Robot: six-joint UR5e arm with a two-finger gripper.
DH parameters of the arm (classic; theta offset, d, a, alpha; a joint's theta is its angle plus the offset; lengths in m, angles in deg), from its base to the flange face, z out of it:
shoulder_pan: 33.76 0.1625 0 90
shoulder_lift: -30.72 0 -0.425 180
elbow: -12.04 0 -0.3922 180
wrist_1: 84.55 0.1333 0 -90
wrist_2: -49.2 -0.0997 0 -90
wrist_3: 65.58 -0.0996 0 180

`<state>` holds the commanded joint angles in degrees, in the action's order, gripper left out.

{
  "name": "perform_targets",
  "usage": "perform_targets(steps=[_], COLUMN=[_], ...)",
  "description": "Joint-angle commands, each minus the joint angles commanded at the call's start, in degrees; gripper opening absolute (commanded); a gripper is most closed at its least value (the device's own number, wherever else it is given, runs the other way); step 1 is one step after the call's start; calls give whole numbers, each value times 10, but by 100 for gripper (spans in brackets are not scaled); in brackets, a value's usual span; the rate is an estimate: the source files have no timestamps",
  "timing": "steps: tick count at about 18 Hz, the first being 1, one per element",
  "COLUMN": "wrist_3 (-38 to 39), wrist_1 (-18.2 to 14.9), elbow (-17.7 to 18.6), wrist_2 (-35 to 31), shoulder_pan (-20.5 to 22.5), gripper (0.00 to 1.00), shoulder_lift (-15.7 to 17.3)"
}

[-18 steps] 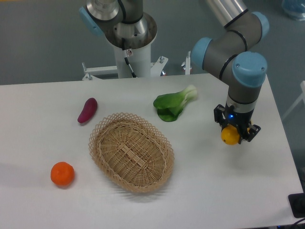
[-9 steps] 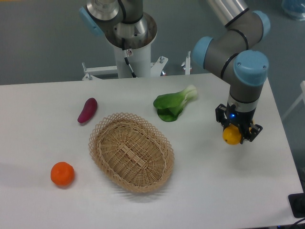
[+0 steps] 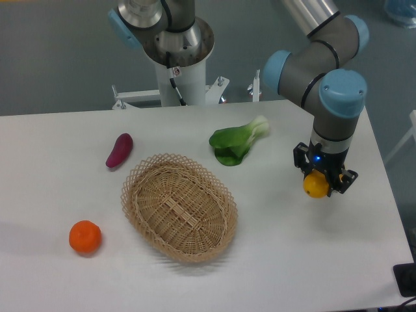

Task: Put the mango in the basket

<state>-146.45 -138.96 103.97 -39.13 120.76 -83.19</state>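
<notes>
Four items sit on the white table (image 3: 58, 143). Nearest, at eight o'clock, lies a round orange fruit (image 3: 85, 236). The wicker basket (image 3: 179, 207) is at centre. At three o'clock the gripper (image 3: 318, 184) clamps its jaws around the yellow mango (image 3: 315, 186), well apart from the basket. Farther back, a purple vegetable (image 3: 119, 150) lies at ten o'clock and leafy greens (image 3: 238, 142) at one o'clock.

No readable text, labels, brands or numbers anywhere.
</notes>
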Motion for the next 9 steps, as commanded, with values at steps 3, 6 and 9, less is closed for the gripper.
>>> perform_targets(steps=[3, 6, 9], wrist_3=[31, 36, 52], wrist_1=[1, 1, 1], elbow=[-2, 3, 5], wrist_2=[1, 1, 1], shoulder_pan=[-15, -25, -40], gripper=[49, 49, 49], shoulder_lift=[0, 0, 5])
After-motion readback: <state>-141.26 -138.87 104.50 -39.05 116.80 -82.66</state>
